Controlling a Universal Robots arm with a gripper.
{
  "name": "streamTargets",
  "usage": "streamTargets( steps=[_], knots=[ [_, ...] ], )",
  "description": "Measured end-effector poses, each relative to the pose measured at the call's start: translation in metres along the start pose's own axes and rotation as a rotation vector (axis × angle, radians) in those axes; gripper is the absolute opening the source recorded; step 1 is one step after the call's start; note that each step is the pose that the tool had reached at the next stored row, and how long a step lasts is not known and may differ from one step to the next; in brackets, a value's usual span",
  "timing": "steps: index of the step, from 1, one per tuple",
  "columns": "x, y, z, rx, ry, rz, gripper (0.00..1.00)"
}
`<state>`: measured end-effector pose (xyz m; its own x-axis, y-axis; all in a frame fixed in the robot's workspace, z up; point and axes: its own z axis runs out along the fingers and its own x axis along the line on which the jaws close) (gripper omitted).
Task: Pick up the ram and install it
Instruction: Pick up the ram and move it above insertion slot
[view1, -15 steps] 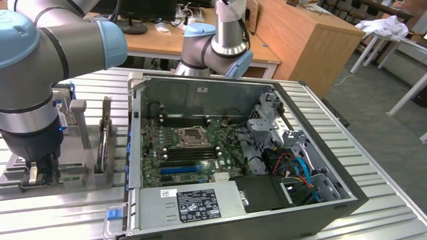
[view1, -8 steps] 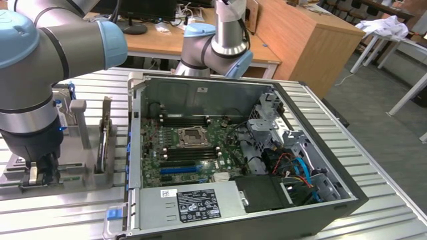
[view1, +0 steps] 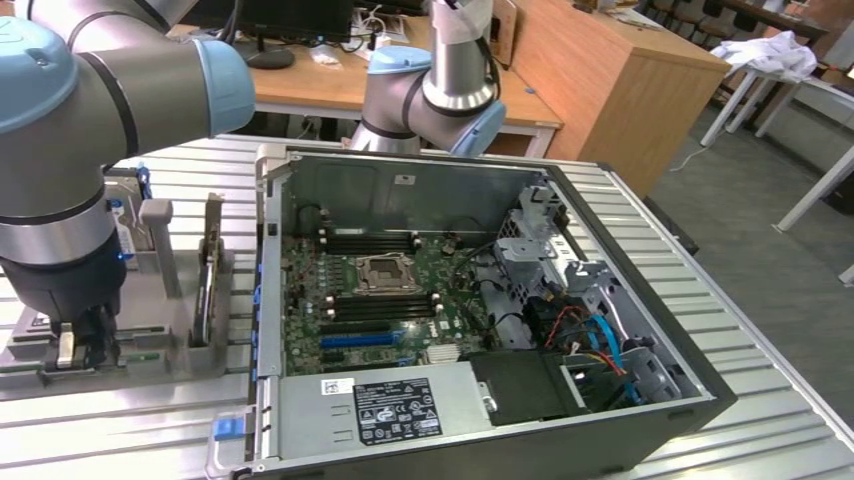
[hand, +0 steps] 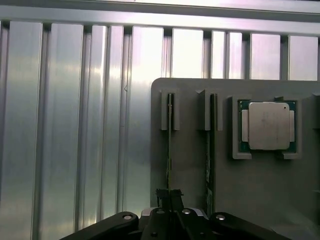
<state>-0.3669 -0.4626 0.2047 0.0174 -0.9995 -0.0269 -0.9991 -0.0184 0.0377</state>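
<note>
The ram (hand: 170, 160) is a thin green stick seen edge-on, standing in a slot of a grey holder (hand: 190, 150). My gripper (hand: 170, 196) is closed around the middle of this stick, one finger on each side. In the exterior view the gripper (view1: 74, 355) reaches straight down into the holder (view1: 147, 335) at that view's left, beside the open computer case (view1: 641, 400). The motherboard's black memory slots (view1: 367, 240) lie inside the case above and below the processor socket (view1: 384, 270).
A second thin stick (hand: 209, 160) stands in the neighbouring slot, and a square silver processor (hand: 268, 126) lies in a pocket beyond it. The holder rests on a ribbed metal table (hand: 75, 125). Cables, drive bays and a power supply (view1: 394, 405) crowd the case.
</note>
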Motion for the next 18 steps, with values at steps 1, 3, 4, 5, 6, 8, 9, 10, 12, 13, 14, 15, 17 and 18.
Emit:
streamTargets(
  steps=[1,3,4,5,6,8,9,10,12,13,14,15,17,18],
  knots=[
    [0.000,0.0000,-0.0014,0.0001,0.0000,0.000,0.11],
    [0.000,0.0001,-0.0049,0.0000,0.0000,0.000,0.11],
    [0.000,0.0002,-0.0069,0.0000,0.0000,0.000,0.11],
    [0.000,0.0002,-0.0090,0.0000,0.0000,0.000,0.11],
    [0.000,0.0002,-0.0113,0.0001,0.0000,0.000,0.11],
    [0.000,0.0002,-0.0163,0.0000,0.0000,0.000,0.11],
    [-0.001,0.0002,-0.0189,0.0001,0.0000,0.000,0.11],
    [-0.001,0.0003,-0.0216,0.0001,-0.0001,0.000,0.11],
    [-0.001,0.0004,-0.0276,0.0000,0.0000,0.000,0.11],
    [-0.001,0.0004,-0.0308,0.0001,-0.0001,0.000,0.11],
    [-0.001,0.0004,-0.0343,0.0000,0.0000,0.000,0.11],
    [-0.001,0.0005,-0.0376,0.0000,0.0000,0.000,0.11],
    [-0.001,0.0006,-0.0441,0.0001,-0.0001,0.000,0.11],
    [-0.001,0.0006,-0.0473,0.0001,-0.0001,0.000,0.11]
  ],
)
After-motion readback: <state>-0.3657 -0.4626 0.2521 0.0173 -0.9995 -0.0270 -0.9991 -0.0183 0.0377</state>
